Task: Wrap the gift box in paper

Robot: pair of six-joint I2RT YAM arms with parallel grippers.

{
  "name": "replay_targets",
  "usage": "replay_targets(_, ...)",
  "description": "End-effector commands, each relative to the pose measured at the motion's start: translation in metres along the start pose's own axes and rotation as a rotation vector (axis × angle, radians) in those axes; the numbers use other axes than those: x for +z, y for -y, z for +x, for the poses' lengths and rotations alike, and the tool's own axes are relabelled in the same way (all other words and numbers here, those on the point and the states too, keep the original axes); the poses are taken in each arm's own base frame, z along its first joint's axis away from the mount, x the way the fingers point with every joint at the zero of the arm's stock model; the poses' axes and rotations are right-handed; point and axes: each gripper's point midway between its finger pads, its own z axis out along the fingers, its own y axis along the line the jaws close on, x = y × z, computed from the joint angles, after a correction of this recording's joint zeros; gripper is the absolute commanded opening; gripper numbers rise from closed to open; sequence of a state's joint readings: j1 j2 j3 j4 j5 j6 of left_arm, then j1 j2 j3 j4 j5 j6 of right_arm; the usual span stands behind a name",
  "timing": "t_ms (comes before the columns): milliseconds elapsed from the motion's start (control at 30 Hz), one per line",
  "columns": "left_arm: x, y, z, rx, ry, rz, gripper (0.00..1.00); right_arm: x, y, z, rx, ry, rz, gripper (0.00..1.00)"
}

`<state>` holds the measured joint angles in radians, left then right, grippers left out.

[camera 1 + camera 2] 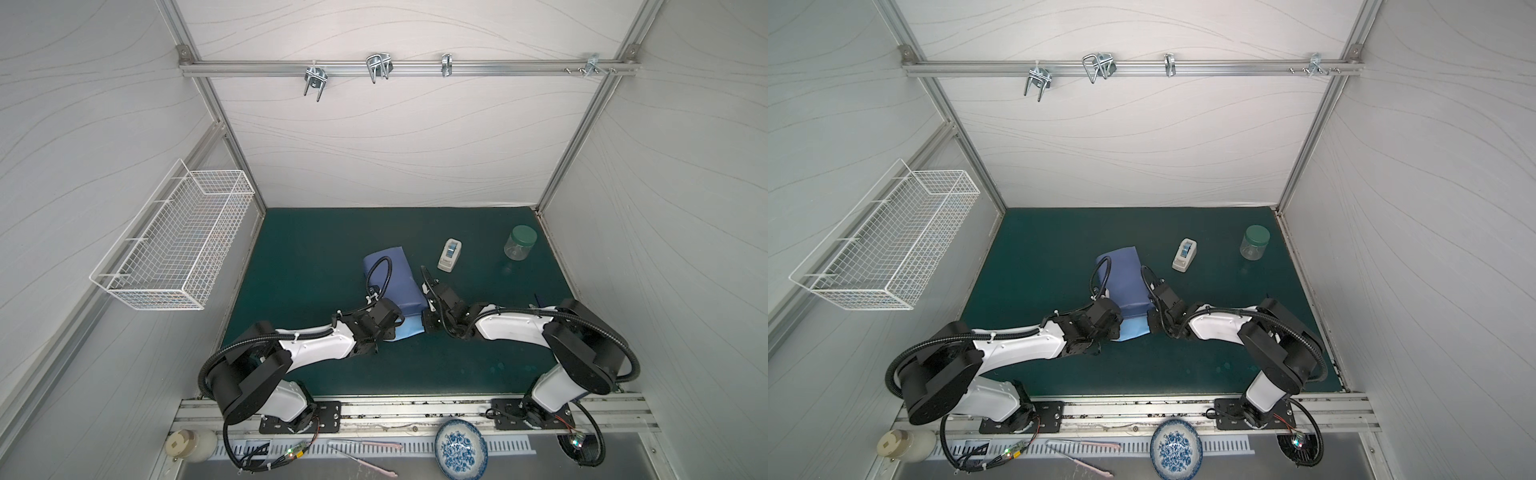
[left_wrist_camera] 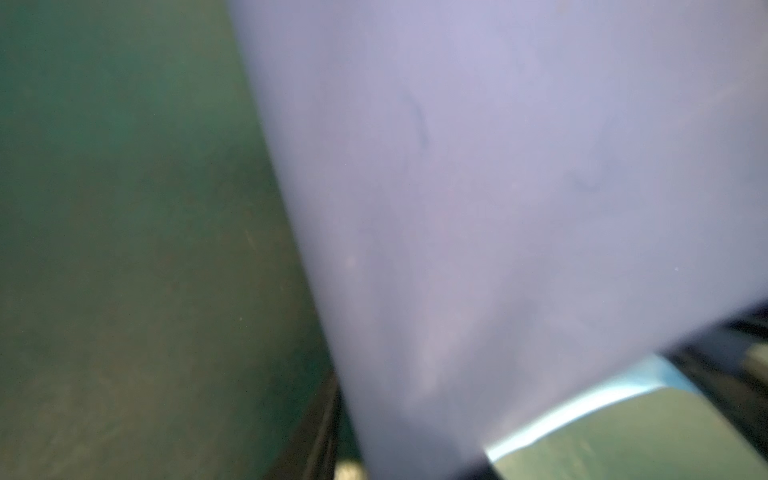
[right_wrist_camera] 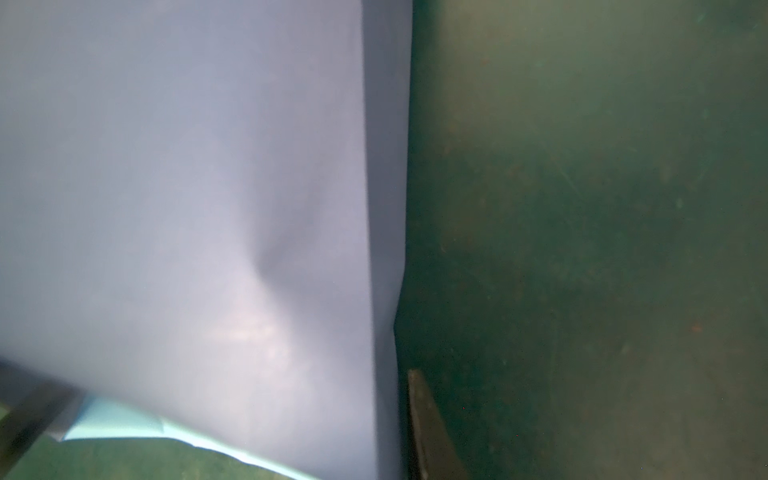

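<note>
Jaws, both grippers: you could not tell their spread in any view.

Top views: you had the left gripper (image 1: 397,330) and right gripper (image 1: 429,323) at the near end of the paper (image 1: 395,270). It was folded indigo side out over the gift box, which was hidden beneath, mid-mat (image 1: 316,249). A sky-blue flap (image 1: 1133,330) lay between the grippers, and a tape dispenser (image 1: 450,254) sat nearby.

Left wrist: you saw the paper (image 2: 498,187), close and blurred, on the mat (image 2: 124,249).

Right wrist: you saw the paper (image 3: 187,166), with one dark finger (image 3: 428,428) just beside its edge.
</note>
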<state>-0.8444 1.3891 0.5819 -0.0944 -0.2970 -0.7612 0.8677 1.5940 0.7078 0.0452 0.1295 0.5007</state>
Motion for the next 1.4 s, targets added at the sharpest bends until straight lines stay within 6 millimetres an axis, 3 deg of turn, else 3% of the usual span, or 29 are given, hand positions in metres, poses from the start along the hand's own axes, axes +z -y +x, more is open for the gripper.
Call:
replay_targets(0, -0.013, 0.001, -0.006, -0.021, 0.024, 0.036, 0.45, -0.007, -0.002, -0.008, 0.007, 0.019, -0.014, 0.14)
replay_targets(167, -0.042, 0.004, -0.015, 0.026, 0.029, 0.081, 0.68, -0.008, -0.001, -0.008, 0.011, 0.014, -0.03, 0.15)
replay_targets(300, -0.071, 0.006, -0.037, 0.101, 0.093, 0.09, 0.81, -0.007, -0.003, -0.008, 0.014, 0.013, -0.051, 0.15)
replay_targets(400, -0.088, 0.012, -0.056, 0.219, 0.179, 0.116, 0.83, -0.005, -0.003, -0.006, 0.023, 0.004, -0.061, 0.16)
replay_targets(533, -0.095, 0.026, -0.067, 0.456, 0.266, 0.158, 0.81, -0.003, -0.004, -0.005, 0.038, 0.0, -0.073, 0.16)
replay_targets(733, -0.088, 0.048, -0.069, 0.827, 0.304, 0.18, 0.84, -0.001, -0.002, -0.003, 0.062, -0.019, -0.078, 0.16)
replay_targets(900, -0.072, 0.05, -0.062, 1.121, 0.291, 0.176, 0.92, 0.001, -0.002, 0.001, 0.074, -0.03, -0.087, 0.16)
replay_targets(1067, -0.071, 0.05, -0.073, 1.194, 0.313, 0.257, 0.94, 0.001, -0.002, 0.0, 0.074, -0.03, -0.089, 0.15)
replay_targets(1200, -0.061, 0.056, -0.064, 1.344, 0.299, 0.301, 0.95, 0.0, -0.002, 0.0, 0.072, -0.028, -0.086, 0.15)
replay_targets(1367, -0.045, 0.048, -0.065, 1.378, 0.275, 0.315, 0.95, -0.002, 0.0, -0.001, 0.07, -0.021, -0.077, 0.15)
